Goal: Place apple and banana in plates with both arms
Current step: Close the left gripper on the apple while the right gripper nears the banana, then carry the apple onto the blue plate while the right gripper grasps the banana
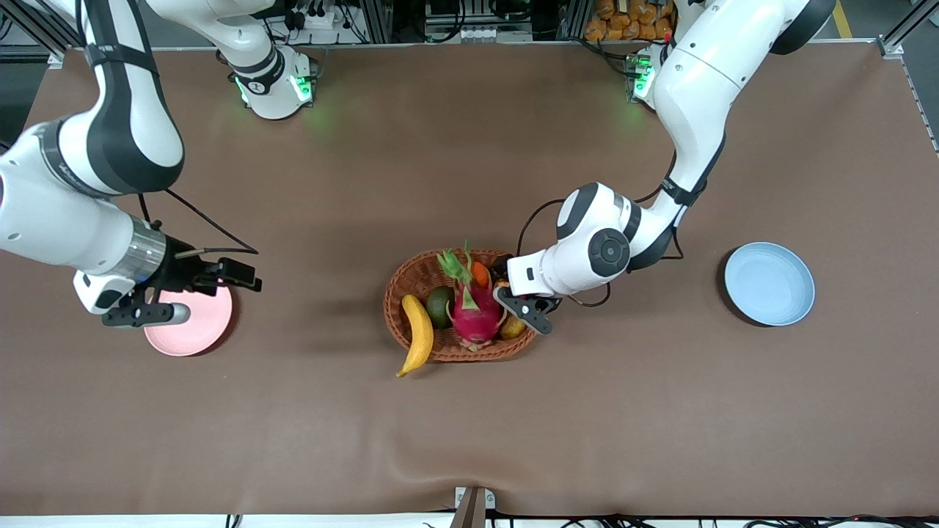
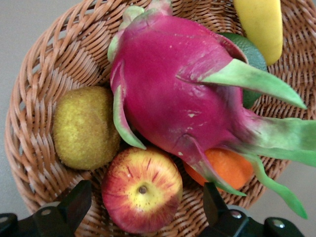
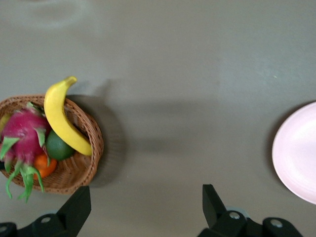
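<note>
Two fruits mattered to you here, and both lay in the oval brown wicker basket [image 1: 411, 279] at the middle of the desk. You had the small round red-and-yellow apple [image 2: 142, 195] wedged low between the magenta dragon fruit [image 2: 173, 94] and the brownish-green kiwi-like fruit [image 2: 85, 127]; it looked firm, smooth and likely slippery, so across its widest part seemed the best hold. Your long curved yellow banana [image 1: 418, 334] seemed softer, best taken mid-length. Your left gripper [image 1: 524, 308] hung over the apple, fingers apart, touching nothing. Your right gripper [image 1: 147, 314] was moving high above the desk between the pale pink round plate [image 1: 198, 334] and the basket, equally wide and empty.
</note>
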